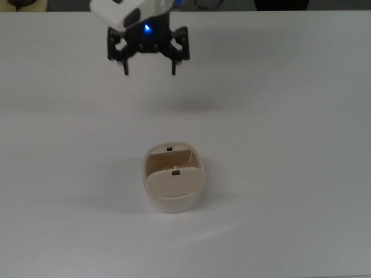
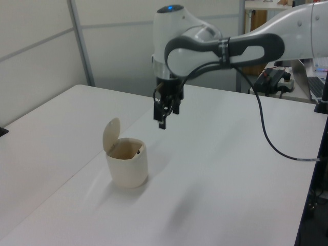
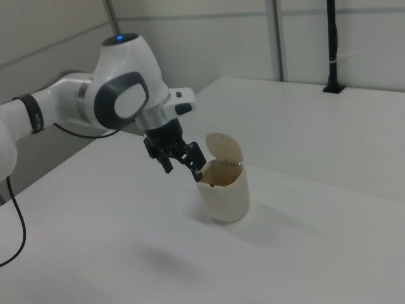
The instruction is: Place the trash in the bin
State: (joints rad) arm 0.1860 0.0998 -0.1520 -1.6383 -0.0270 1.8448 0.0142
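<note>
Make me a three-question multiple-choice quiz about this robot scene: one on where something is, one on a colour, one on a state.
1. In the top view, the gripper is
A. above the bin in the picture
B. below it
C. inside it

2. The bin is
A. red
B. cream
C. black

3. The gripper is
A. shut on trash
B. open, empty
C. holding the lid

Answers: 1 A, it hangs clear near the picture's upper edge. 2 B, pale cream walls. 3 B, its fingers stand apart with nothing between.
</note>
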